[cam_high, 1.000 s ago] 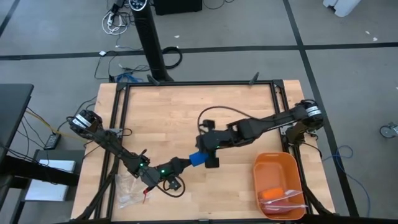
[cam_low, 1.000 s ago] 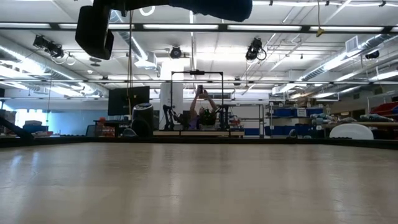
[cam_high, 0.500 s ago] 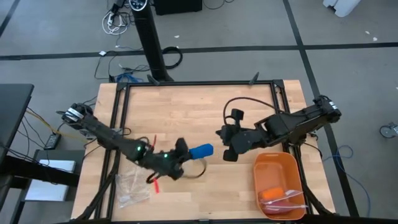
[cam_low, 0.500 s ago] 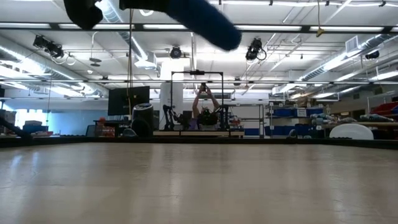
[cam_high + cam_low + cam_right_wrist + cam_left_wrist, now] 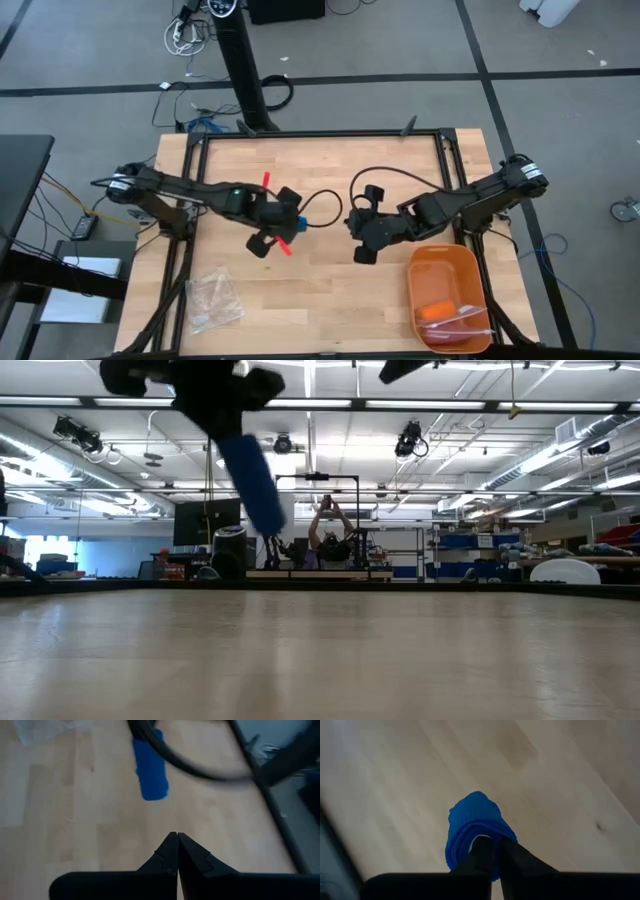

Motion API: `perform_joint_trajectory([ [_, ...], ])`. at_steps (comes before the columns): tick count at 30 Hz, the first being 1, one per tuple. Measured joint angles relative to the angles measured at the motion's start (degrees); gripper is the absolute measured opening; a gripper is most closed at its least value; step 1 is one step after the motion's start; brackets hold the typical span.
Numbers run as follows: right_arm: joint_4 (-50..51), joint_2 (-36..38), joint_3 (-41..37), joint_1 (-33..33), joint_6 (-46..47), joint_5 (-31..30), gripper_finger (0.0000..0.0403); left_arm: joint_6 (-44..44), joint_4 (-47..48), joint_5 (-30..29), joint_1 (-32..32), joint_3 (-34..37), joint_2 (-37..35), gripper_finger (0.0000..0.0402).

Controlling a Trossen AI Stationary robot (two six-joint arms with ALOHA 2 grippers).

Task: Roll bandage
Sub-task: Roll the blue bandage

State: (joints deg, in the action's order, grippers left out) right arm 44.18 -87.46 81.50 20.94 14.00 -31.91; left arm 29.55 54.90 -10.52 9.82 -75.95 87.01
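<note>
The bandage (image 5: 255,480) is a bright blue roll hanging slantwise in the air above the table, and it also shows in the left wrist view as bandage (image 5: 476,822). My left gripper (image 5: 285,222) is over the table's middle, points steeply down and is shut on the roll. My right gripper (image 5: 350,227) is a short way toward the table's right, shut and holding nothing. From there the bandage (image 5: 149,767) shows ahead of the shut right gripper (image 5: 175,836), apart from it. My left gripper has the roll by its upper end (image 5: 487,831). The two closed fingertips (image 5: 482,845) go into that end, with the blue layers wrapped around them. The fingers come from above, along the roll. The roll is lifted clear and hangs tilted below them.
A clear plastic bag (image 5: 213,300) lies at the near left corner. An orange tray (image 5: 447,265) with things in it stands at the near right. A black cable (image 5: 322,203) loops between the two grippers. A person (image 5: 330,532) is in the room beyond.
My left gripper has carried the roll from near the front edge toward the table's middle, and has tipped from nearly level to pointing steeply down. The roll, level before, now hangs slanting. My right gripper has come away from the roll toward the table's right.
</note>
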Motion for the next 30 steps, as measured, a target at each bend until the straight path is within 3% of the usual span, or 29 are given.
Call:
perform_joint_trajectory([
  [7, -16.13, 0.0, -9.89, -0.95, -1.15, 7.97, 0.0, -0.57, 3.6, 3.64, -1.58, 0.09, 3.39, 0.0016],
  [11, -20.43, 0.0, -13.19, -0.95, -0.16, 8.6, 0.0, -1.28, 5.49, 5.46, -1.59, 0.11, 5.59, 0.0016],
  [30, -20.59, 0.02, -13.51, -0.29, 0.42, 11.18, 0.0, 1.16, 8.49, 6.23, -1.59, 0.05, 11.01, 0.0017],
])
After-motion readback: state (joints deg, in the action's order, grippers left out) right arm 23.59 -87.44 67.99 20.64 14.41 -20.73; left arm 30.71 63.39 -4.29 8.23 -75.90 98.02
